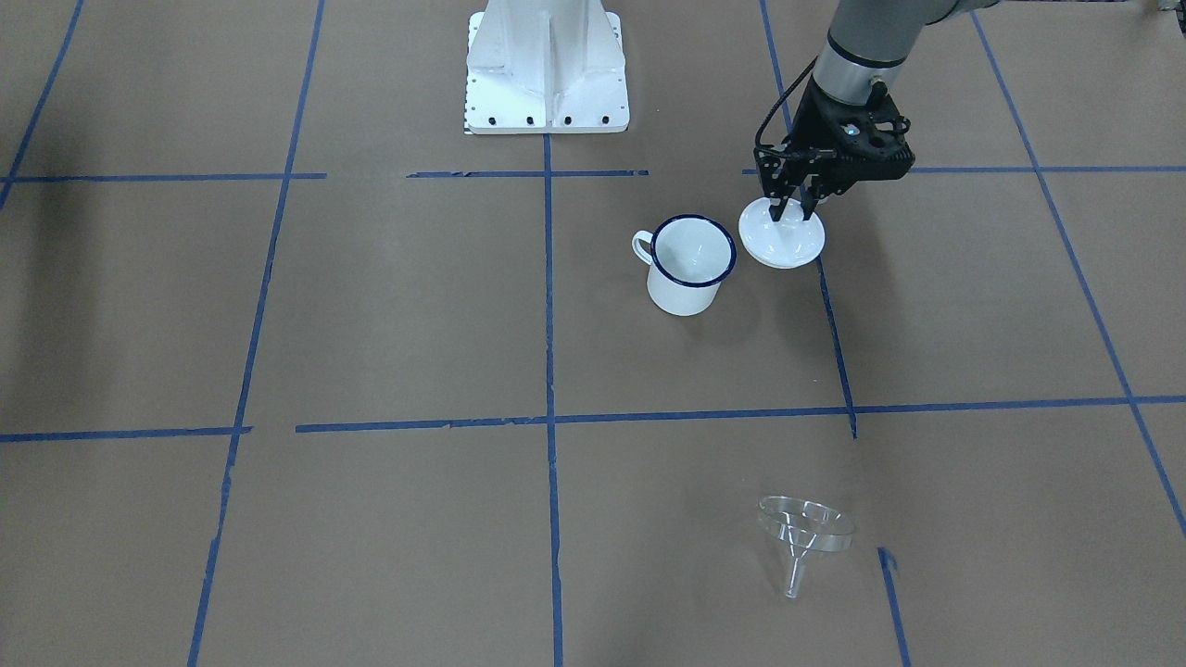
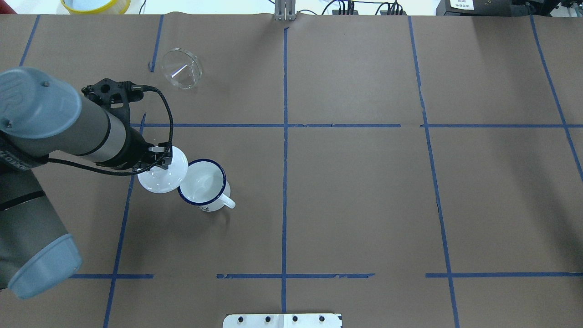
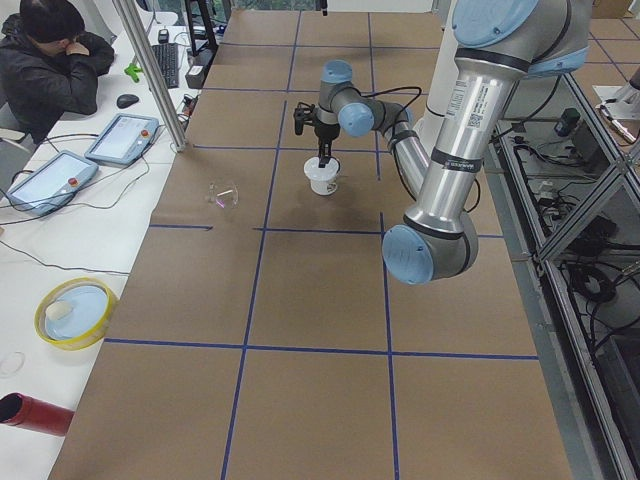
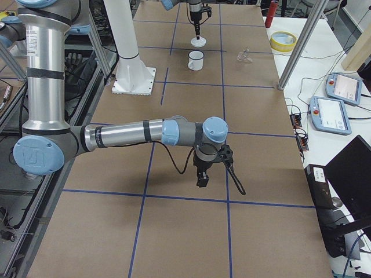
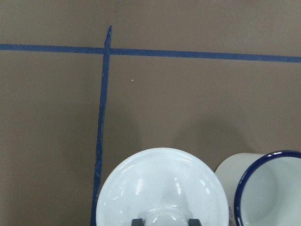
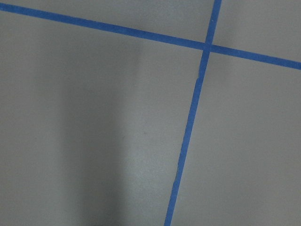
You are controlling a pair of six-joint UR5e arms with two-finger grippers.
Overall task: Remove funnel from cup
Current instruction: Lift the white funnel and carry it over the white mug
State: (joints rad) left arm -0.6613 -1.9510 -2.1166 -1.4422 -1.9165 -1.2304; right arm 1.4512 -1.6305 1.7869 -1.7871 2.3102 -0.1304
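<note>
The clear funnel [image 1: 804, 528] lies on its side on the brown paper, far from the cup, and also shows in the overhead view [image 2: 182, 68]. The cup [image 1: 690, 264], a white mug with a dark blue rim, stands upright with nothing in it [image 2: 203, 184]. My left gripper [image 1: 792, 208] is shut on the knob of a round white lid [image 1: 783, 243] right beside the cup; the left wrist view shows the lid [image 5: 162, 183] with fingertips [image 5: 136, 221] flanking the knob. My right gripper [image 4: 203, 176] hangs over bare paper far from the cup; I cannot tell if it is open or shut.
The robot's white base plate [image 1: 547, 93] stands behind the cup. Blue tape lines [image 1: 548, 306] cross the table. A yellow-rimmed bowl [image 3: 75, 312] and tablets [image 3: 125, 137] lie on the side table, where a person [image 3: 45, 60] sits.
</note>
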